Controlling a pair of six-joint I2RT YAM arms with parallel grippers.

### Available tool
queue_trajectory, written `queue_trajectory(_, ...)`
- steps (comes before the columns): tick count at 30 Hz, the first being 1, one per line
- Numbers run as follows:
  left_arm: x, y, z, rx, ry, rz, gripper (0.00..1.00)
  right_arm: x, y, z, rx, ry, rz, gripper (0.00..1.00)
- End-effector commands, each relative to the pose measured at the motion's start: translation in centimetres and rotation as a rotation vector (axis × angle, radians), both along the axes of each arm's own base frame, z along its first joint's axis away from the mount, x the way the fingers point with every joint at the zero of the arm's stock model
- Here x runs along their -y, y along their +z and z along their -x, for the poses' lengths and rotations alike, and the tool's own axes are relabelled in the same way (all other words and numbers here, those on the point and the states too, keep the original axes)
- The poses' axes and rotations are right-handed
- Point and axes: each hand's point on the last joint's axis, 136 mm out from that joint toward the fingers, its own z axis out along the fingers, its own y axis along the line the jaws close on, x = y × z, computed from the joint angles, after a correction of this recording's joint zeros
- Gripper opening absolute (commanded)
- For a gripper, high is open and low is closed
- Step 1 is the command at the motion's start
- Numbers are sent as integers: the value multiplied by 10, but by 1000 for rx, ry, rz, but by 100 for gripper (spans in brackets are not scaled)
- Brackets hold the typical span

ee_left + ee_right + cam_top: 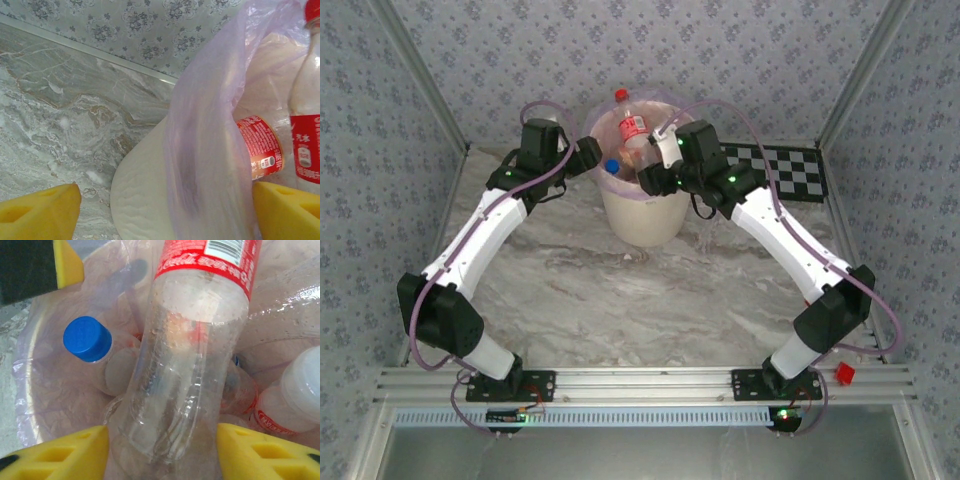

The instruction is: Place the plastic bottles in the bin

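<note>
We saw the left gripper (165, 200) spread wide, the bagged wall of the bin (640, 215) between its fingers. The right gripper (162, 450) flanked 1 red-labelled bottle (185, 365) standing in the bin; we could not tell whether it gripped.

This is a robotics lab test cell, not a lived-in room. Two robot arms, the left arm (480, 230) and the right arm (790, 240), are bolted to a slotted aluminium rail (650, 381) at the near edge of a marble-patterned tabletop (620, 300). Bare metal posts (420, 75) frame the corners. The walls (740, 60) between them are flat panels covered in grey floral wallpaper, closing the tabletop in on three sides. A printed black-and-white checkerboard (790, 168) lies flat at the far right. Loose cables (412, 325) loop along each arm.
</note>
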Motion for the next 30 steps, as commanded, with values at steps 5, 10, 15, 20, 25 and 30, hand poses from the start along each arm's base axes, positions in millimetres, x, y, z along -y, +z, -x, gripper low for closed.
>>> queue_trajectory(5, -4, 59, 5, 120, -28, 7, 89, 22, 73, 24, 96, -3, -73, 78)
queue_trajectory(10, -9, 78, 11, 171, -34, -24, 91, 48, 94, 20, 136, -76, -130, 81)
queue_trajectory(15, -5, 92, 0, 217, -56, -61, 92, 63, 100, 16, 132, -115, -202, 81)
queue_trajectory(20, 9, 95, -24, 214, -67, -50, 92, 76, 81, 19, 100, -155, -189, 81)
queue_trajectory(25, 19, 72, -38, 166, -93, -98, 92, 109, 67, 23, 73, -227, -222, 81)
queue_trajectory(30, 30, 41, -41, 100, -139, -158, 94, 139, 57, 25, 55, -300, -239, 80)
